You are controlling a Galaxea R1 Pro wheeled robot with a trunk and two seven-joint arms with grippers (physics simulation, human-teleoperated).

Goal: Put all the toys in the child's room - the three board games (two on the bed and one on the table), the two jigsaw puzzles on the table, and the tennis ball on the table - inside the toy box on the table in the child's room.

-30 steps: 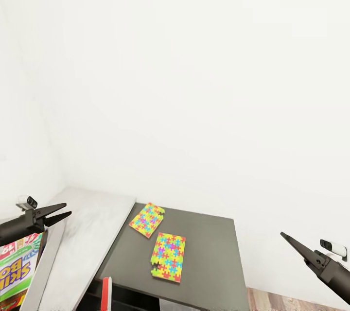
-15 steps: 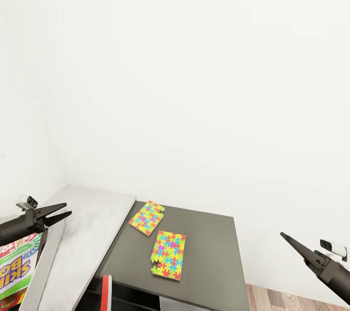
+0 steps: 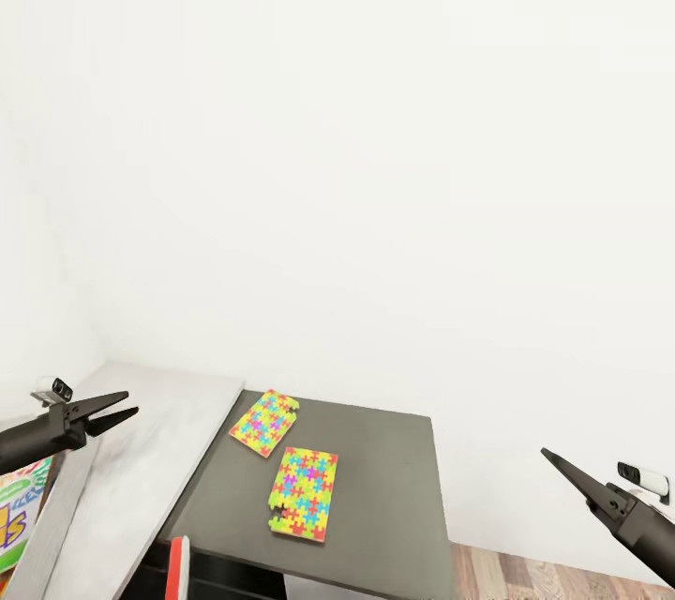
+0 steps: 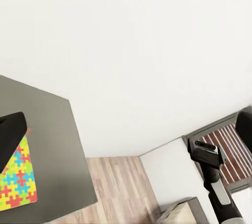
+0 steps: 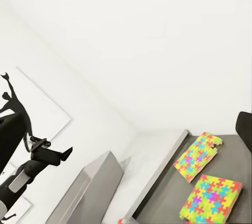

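Lying flat on dark table (image 3: 394, 478): two jigsaw puzzles (image 3: 302, 493) (just apart)

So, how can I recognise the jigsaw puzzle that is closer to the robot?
Look at the dark grey lower section of the table, beside the light grey top. Two multicoloured flat puzzles lie there; the nearer jigsaw puzzle is the longer rectangle, while the farther jigsaw puzzle lies closer to the wall.
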